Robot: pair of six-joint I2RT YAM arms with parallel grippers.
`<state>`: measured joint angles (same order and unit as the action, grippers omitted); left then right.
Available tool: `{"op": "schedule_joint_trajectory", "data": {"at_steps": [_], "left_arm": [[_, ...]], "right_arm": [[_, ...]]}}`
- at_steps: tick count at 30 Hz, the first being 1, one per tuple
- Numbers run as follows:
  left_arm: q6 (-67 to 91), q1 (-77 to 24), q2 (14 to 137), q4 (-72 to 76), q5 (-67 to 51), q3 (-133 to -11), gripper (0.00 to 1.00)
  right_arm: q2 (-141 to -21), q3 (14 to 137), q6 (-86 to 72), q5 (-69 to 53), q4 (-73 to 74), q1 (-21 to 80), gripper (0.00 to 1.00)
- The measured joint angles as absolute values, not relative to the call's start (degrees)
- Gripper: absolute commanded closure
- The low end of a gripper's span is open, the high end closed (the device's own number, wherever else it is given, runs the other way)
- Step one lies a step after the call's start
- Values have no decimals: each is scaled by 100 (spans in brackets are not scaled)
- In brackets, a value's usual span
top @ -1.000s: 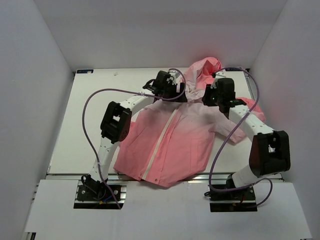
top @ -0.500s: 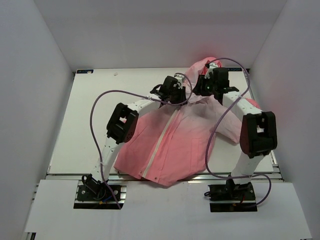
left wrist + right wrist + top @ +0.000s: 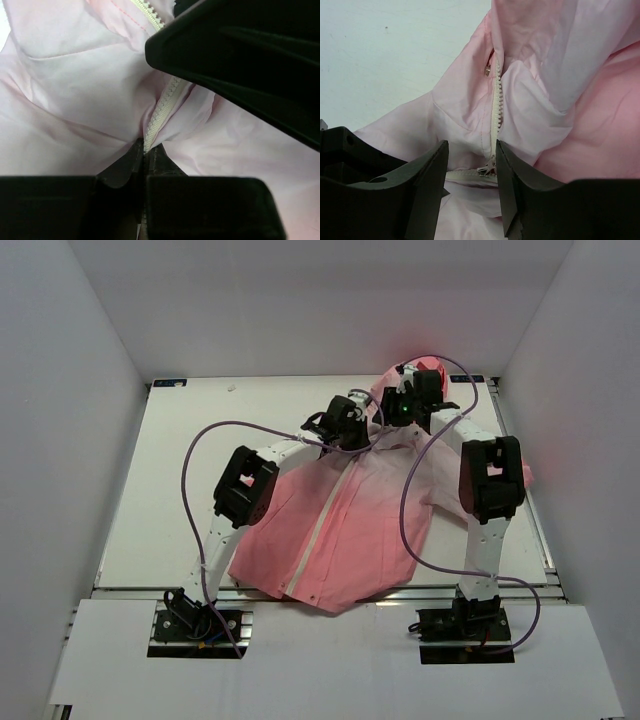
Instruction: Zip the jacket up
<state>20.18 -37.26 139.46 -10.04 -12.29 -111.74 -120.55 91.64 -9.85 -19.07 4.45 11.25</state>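
The pink jacket [image 3: 350, 530] lies flat on the table, its white zipper [image 3: 325, 520] running from the hem up to the collar. My left gripper [image 3: 352, 426] is at the collar, shut on the zipper tape [image 3: 159, 116], which runs up out of the closed fingertips [image 3: 145, 150]. My right gripper [image 3: 396, 412] hovers just right of it, by the hood. It stands open [image 3: 470, 155], with the metal zipper slider [image 3: 488, 170] low between its fingers and the zipper teeth [image 3: 495, 110] rising behind. The slider is not gripped.
The hood [image 3: 418, 370] bunches at the table's back right. A small metal snap [image 3: 487, 70] sits beside the zipper top. The right gripper's black body [image 3: 240, 65] fills the upper right of the left wrist view. White table [image 3: 200, 460] shows left of the jacket; purple cables loop above both arms.
My left gripper has closed on the zipper at the collar. The right arm has swung left toward the collar and opened its jaws wider.
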Motion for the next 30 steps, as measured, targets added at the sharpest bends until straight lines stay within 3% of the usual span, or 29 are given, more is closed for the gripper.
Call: {"op": "schedule_joint_trajectory", "data": {"at_steps": [30], "left_arm": [[2040,-3726,13946,-989,-1109,-11104,100]], "right_arm": [[-12156,9008,-751,-2143,491,1020,54]]}}
